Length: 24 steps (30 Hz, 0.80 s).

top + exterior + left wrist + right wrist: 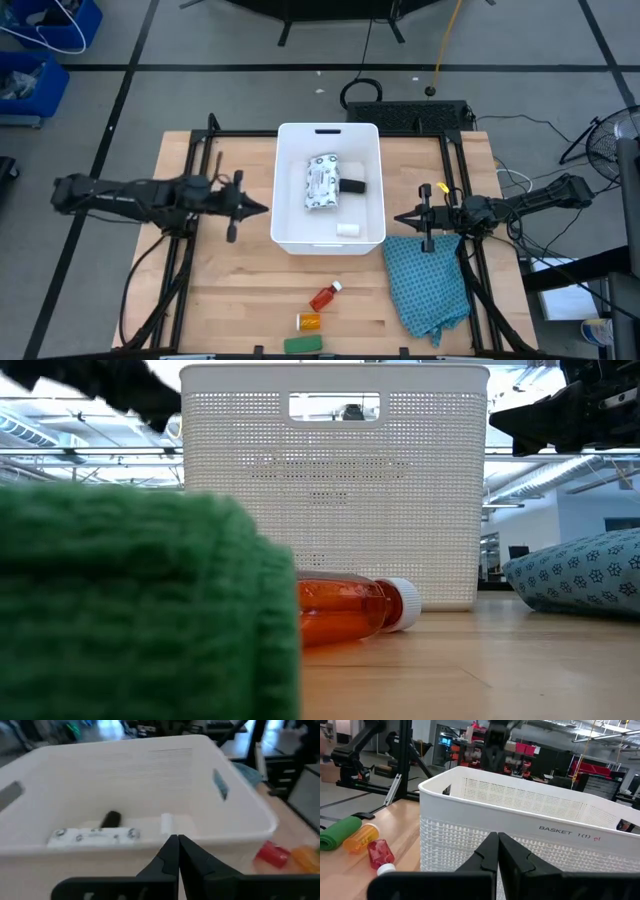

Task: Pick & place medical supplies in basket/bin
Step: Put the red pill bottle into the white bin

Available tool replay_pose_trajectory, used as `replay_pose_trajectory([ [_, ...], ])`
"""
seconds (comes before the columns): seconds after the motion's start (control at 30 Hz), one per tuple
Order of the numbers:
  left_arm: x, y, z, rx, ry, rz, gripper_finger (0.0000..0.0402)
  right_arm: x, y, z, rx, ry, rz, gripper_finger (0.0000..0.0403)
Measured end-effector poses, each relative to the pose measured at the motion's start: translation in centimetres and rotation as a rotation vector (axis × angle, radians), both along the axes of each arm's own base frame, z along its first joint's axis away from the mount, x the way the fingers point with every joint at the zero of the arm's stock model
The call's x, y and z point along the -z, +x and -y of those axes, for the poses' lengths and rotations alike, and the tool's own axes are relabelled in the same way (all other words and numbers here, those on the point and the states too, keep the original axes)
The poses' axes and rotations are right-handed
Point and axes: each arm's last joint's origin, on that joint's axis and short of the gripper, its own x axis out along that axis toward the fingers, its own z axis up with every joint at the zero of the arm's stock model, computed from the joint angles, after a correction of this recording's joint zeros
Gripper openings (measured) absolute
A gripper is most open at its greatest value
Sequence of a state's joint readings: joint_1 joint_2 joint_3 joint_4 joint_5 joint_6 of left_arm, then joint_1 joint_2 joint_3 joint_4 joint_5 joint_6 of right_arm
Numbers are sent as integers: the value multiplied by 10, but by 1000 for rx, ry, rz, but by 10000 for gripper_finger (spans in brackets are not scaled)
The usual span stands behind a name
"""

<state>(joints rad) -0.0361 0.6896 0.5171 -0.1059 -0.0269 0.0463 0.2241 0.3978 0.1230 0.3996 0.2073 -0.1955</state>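
Left hand (262, 208) closed beside perforated white plastic basket (292, 238)

Both grippers, left (262, 208) and right (400, 218), closed, empty.

Tall white perforated plastic basket (335, 490) stands behind a lying orange-red bottle (345, 607), fuzzy green roll (140, 610) looming close.

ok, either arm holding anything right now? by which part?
Nothing held. Left gripper and right gripper both have fingers shut on nothing, one on each side of the basket.
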Motion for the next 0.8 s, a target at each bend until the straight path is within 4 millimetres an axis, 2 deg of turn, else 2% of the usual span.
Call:
replay_pose_trajectory([
  [0.13,36,-18,-3,-34,5,146,5,0,0,0,0,0,0,0],
  [0.23,54,-27,-8,-56,-33,226,3,0,0,0,0,0,0,0],
  [0.6,84,-36,-7,-10,-109,240,3,-2,0,0,1,-21,16,0],
  [0.8,91,-37,-7,-7,-51,230,15,-1,0,0,3,-57,16,0],
])
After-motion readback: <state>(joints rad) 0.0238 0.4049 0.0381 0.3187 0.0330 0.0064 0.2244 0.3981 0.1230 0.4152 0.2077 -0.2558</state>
